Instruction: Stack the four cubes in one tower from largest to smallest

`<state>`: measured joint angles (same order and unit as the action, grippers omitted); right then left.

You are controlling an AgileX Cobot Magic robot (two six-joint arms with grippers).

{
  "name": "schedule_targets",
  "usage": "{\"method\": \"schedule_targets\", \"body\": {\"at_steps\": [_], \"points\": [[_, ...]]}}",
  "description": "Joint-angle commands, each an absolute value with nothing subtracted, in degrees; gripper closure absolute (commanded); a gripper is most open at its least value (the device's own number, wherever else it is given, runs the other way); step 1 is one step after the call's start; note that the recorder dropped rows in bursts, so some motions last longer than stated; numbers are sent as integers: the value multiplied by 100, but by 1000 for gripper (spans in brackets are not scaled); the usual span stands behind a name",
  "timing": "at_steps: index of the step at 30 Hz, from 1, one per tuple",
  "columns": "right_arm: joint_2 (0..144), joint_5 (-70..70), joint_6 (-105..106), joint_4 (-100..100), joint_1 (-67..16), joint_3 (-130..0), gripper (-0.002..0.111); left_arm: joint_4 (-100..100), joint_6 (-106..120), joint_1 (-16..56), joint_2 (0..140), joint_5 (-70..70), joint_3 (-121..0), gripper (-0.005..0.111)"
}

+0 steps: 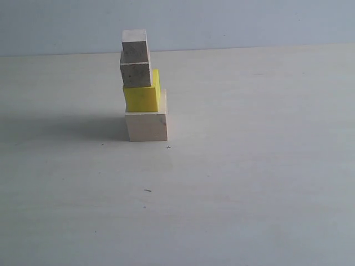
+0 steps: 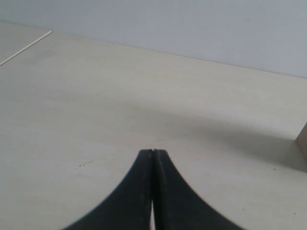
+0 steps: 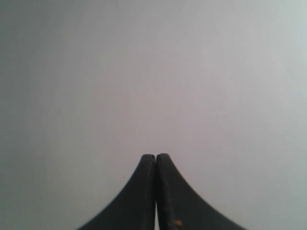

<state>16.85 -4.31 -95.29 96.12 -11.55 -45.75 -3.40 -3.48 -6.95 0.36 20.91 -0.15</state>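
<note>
Yellow cube, pale wood cube

A: Is the exterior view bright enough?

B: Yes, it is bright and even, only a little washed out. The tower throws a long, soft shadow to the left over the table, so the light comes from the right of that view.

A: And the wrist views?

B: They are softer. The left gripper and the right gripper are black shapes with slightly blurred edges. The right wrist view is dimmer and grey, darker on one side.
</note>
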Motion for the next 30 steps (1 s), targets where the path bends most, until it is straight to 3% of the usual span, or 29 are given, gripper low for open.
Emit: {"method": "schedule_targets", "body": {"at_steps": [1,15,18,22,25,30], "points": [[1669,-438,-9510,9598,-1137,-4556,108,-313,-341,-699,0,2063,0,107],[1669,-437,-9264,9249,-1137,-4522,108,-313,-341,-699,0,2063,0,107],[1669,-572,-7581,7581,-1137,-4435,108,-313,-341,-699,0,2063,0,107],[1669,-1592,-2659,3167,-1137,-4419,108,-313,-341,-699,0,2063,0,107],[1653,-1933,131,1294,-1003,-4296,108,-313,-341,-699,0,2063,0,107],[1399,-1875,317,744,-312,-4064,108,-313,-341,-699,0,2063,0,107]]}}
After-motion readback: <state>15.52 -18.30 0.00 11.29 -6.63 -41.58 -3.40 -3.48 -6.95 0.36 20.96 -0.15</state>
